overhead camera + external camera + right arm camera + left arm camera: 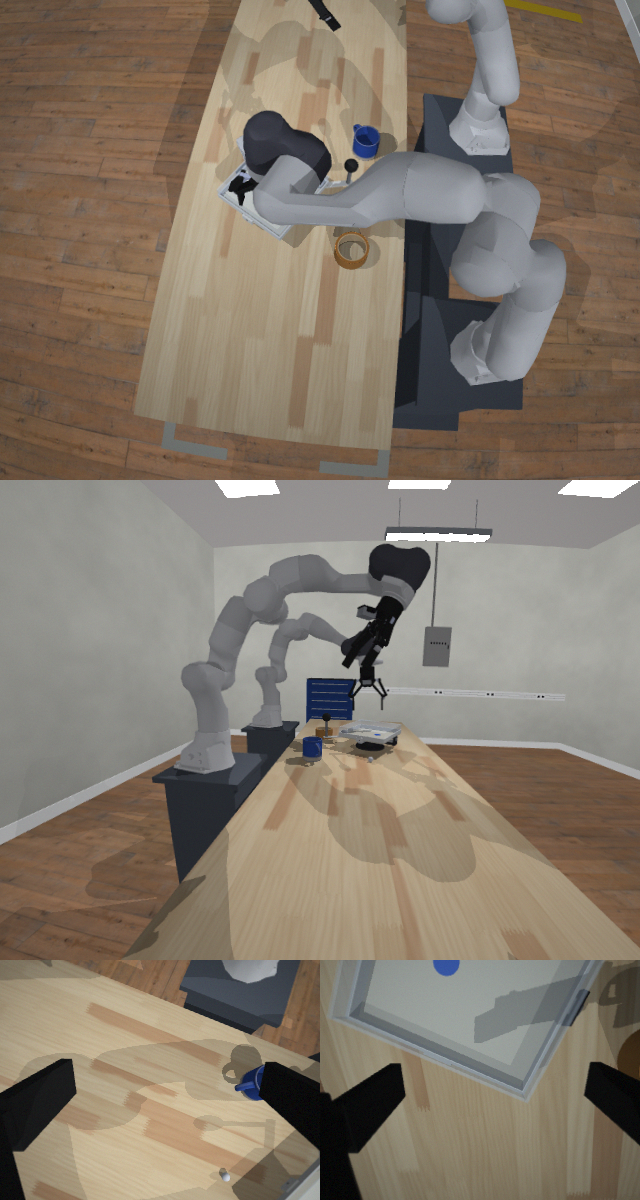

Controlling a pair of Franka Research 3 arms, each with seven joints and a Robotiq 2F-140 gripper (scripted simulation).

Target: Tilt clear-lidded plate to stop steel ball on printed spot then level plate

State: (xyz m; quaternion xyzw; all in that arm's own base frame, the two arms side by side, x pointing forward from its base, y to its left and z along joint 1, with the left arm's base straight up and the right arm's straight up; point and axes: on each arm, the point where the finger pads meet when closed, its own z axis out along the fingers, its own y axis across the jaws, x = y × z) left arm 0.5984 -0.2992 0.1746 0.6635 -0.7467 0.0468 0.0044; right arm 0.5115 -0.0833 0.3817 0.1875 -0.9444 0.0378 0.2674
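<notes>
The clear-lidded plate (263, 227) (379, 739) (435, 1055) stands on a round black base, partly hidden by my left arm in the top view. Its blue printed spot (377, 734) (446, 966) shows no ball on it. A lever with a black knob (351, 165) (326, 717) stands beside the plate. A small silvery ball (370, 759) (225, 1177) lies on the table outside the plate; I cannot tell whether another is inside. My left gripper (368, 706) (494, 1079) is open and empty above the plate. My right gripper (356, 663) (168, 1077) is open and empty, high over the table.
A blue mug (366, 147) (311, 747) (252, 1090) stands near the lever, towards the robot-side table edge. An orange-brown ring-shaped container (351, 264) (320, 733) stands on the lever's other side. My left arm stretches above the area between them.
</notes>
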